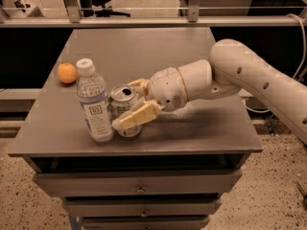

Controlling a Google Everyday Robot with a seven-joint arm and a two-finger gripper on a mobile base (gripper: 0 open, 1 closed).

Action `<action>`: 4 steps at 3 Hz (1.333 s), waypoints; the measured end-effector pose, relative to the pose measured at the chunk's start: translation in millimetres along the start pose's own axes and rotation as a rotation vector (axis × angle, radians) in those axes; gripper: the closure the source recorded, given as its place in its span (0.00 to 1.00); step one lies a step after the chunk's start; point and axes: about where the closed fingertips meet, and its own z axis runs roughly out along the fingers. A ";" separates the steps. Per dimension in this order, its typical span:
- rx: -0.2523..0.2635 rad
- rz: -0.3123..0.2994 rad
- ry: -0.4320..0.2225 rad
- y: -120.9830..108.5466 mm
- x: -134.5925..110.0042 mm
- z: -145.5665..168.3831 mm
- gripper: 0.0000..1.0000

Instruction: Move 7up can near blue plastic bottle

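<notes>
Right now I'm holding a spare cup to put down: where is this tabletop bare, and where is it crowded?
Bare: the far half of the table, behind the orange and arm, and the front right corner. Crowded: front left, where the gripper is letting go of the 7up can close beside the blue plastic bottle.

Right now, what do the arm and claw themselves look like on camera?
The arm is a smooth, rounded off-white shell with small dark holes along it, ending in a bulbous wrist. The claw, near the table's front edge, has two flat tan-yellow fingers.
</notes>
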 end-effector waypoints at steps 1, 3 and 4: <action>0.004 0.002 -0.005 -0.5 2.0 1.4 0.00; 0.145 -0.029 0.125 -25.3 17.3 -72.7 0.00; 0.335 -0.070 0.193 -54.8 12.4 -164.7 0.00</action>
